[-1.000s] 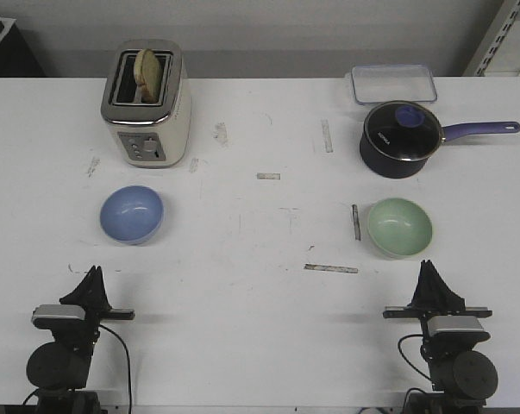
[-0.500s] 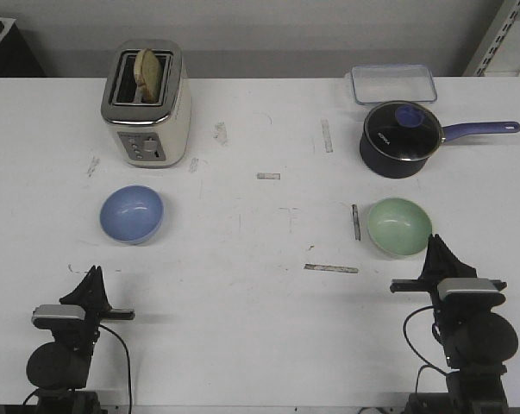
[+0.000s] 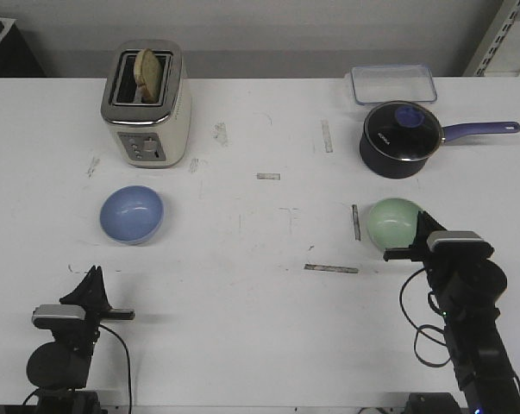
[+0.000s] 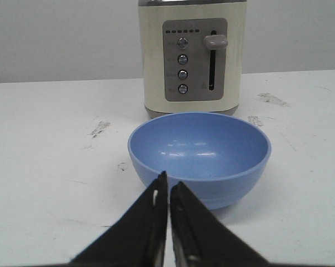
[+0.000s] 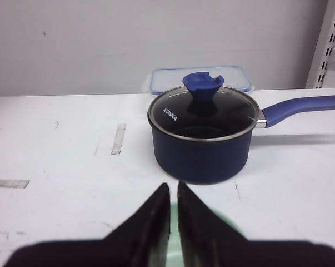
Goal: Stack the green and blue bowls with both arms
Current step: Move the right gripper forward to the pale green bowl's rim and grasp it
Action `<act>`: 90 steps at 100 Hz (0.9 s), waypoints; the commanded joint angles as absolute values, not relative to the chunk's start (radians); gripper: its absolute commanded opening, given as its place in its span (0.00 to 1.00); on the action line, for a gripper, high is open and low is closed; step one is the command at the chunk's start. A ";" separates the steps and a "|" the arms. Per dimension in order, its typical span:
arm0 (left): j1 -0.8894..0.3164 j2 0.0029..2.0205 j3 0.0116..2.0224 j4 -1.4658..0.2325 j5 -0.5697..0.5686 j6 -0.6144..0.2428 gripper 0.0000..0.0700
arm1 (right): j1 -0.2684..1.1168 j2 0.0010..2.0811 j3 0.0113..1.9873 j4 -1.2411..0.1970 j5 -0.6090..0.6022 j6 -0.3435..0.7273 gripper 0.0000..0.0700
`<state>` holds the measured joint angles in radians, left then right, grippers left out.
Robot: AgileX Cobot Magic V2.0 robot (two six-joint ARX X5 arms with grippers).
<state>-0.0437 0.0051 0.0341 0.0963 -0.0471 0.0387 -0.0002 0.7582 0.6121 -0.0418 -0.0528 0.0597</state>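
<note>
A: Status, biggest first. White scuffed tabletop (image 3: 260, 250) carries everything. The pale mint green round matte bowl (image 3: 392, 221) sits on the right side, just in front of the dark blue lidded saucepan (image 3: 399, 141). The light periwinkle blue round matte bowl (image 3: 132, 214) sits on the left side, in front of the cream toaster (image 3: 146, 103). Bowls well apart; nothing stacked.

B: Arms?

A: Right black jointed arm is reaching out over the tabletop, its pincer (image 5: 173, 192) above the near rim of the green bowl, fingers nearly together, gripping nothing. Left pincer (image 4: 168, 181) sits back near the table edge, pointing at the blue bowl, fingers pressed almost together, empty.

B: So, progress?

A: Very early, I judge. Neither bowl is lifted. Remaining: open and grasp one bowl, carry it across, nest it in the other.
</note>
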 commanded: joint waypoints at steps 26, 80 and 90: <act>-0.043 0.003 0.012 0.106 -0.046 0.041 0.00 | 0.001 0.970 0.903 -0.269 -0.056 0.182 0.02; -0.043 0.003 0.012 0.106 -0.046 0.041 0.00 | -0.223 1.196 1.134 -0.782 -0.286 0.394 0.66; -0.043 0.003 0.012 0.106 -0.046 0.041 0.00 | -0.268 1.228 1.134 -0.806 -0.318 0.389 0.74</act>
<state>-0.0437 0.0051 0.0341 0.0963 -0.0471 0.0387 -0.2497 1.1984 1.1133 -0.8032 -0.3042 0.3740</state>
